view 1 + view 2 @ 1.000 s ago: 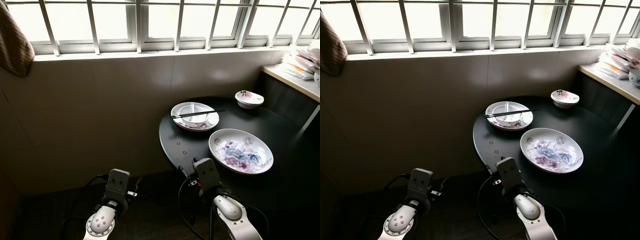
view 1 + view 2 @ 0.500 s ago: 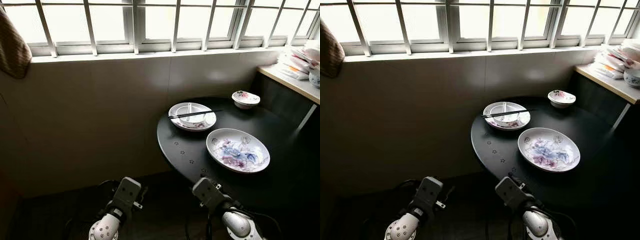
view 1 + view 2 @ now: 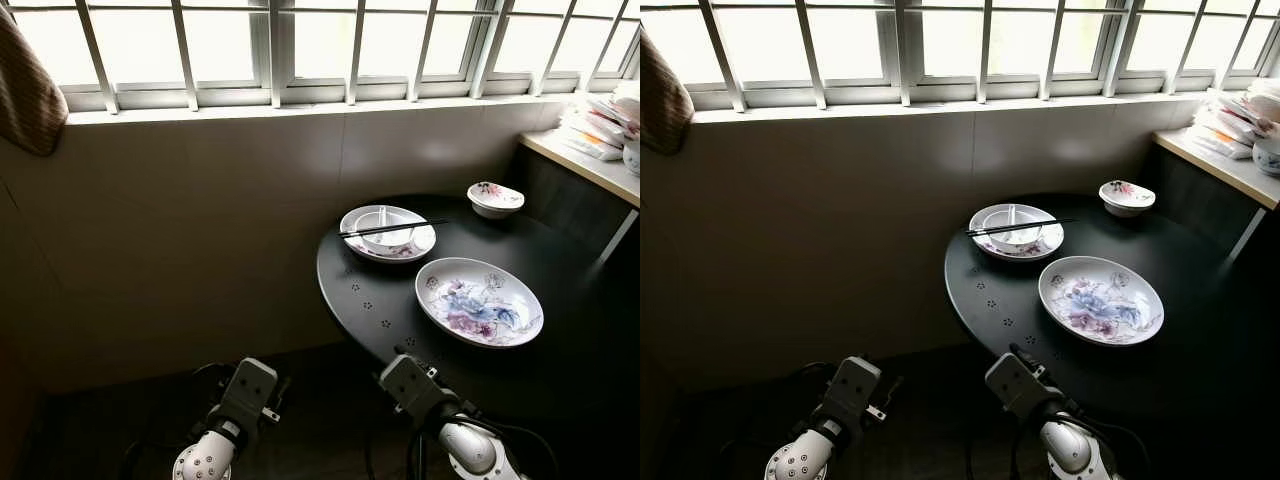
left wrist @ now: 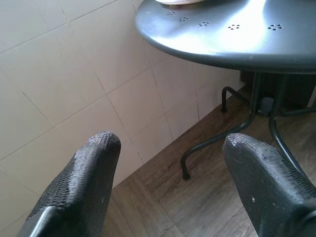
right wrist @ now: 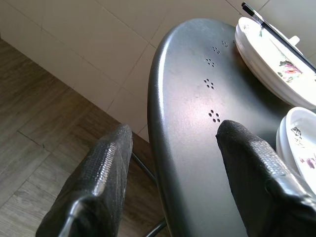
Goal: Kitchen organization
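Round black table (image 3: 400, 290) holds chopsticks (image 3: 394, 228) lying crosswise over a bowl (image 3: 386, 229).

On the round black table (image 3: 370, 290), a large oval floral plate (image 3: 479, 301) lies flat at about four o'clock. At eleven o'clock sits a round plate (image 3: 388, 233) holding a small white bowl (image 3: 384, 229) with a spoon inside, black chopsticks (image 3: 394, 228) laid across its rim. A small floral bowl (image 3: 495, 199) stands upright at one o'clock.
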### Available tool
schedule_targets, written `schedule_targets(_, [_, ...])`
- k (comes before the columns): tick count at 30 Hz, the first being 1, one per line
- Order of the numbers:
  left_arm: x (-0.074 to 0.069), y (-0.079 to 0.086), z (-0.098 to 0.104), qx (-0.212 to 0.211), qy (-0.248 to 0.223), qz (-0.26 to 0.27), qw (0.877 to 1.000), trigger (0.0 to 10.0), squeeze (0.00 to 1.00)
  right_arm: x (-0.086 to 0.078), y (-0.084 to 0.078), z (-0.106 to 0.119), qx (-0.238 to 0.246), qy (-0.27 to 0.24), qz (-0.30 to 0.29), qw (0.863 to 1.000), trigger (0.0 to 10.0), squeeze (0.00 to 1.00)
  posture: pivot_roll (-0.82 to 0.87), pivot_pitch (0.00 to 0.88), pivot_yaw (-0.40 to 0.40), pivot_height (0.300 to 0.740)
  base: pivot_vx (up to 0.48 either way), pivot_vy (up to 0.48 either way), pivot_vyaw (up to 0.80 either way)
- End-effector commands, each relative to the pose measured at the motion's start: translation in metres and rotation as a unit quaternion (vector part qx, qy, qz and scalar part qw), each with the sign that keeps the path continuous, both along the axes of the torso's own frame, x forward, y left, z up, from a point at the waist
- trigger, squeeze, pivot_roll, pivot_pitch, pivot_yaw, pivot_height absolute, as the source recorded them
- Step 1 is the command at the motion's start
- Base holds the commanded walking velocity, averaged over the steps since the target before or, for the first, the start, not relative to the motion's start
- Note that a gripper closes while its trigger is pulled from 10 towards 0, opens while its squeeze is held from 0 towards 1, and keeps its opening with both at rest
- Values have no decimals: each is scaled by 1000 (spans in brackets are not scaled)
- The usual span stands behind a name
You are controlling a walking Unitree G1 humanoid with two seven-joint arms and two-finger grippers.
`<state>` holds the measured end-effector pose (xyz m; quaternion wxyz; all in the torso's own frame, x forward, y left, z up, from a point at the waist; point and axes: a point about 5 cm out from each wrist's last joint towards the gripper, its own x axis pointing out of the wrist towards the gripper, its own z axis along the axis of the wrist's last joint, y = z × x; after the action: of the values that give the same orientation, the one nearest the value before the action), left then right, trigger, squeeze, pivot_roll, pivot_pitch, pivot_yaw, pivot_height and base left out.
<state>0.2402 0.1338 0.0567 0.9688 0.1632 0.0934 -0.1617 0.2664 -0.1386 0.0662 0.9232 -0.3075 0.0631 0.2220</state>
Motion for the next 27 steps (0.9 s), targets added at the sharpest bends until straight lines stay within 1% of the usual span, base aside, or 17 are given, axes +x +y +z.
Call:
schedule_targets(1, [0,1,2,5,-3,-1,1000,10000,0,2,-1,1,2,-2,-3,1000,10000,0,39,0,-26,740,0,0,0])
schedule_targets(23, [0,1,2,5,-3,0,1000,10000,0,2,0,0,-3,0,-1,1000,10000,0,39,0,-26,740,0,0,0])
schedule_targets(24, [10,8,7,-92,12,52,994,10000,0,13,11,8,3,-12,19,1000,10000,0,70,0,-54,740,0,0,0])
schedule_targets(26, [15,10,11,-153,17,84,984,10000,0,20,18,13,9,-17,29,999,10000,0,73,0,-58,740,0,0,0])
schedule_targets(27, [15,10,11,-153,17,84,984,10000,0,20,18,13,9,-17,29,999,10000,0,73,0,-58,740,0,0,0])
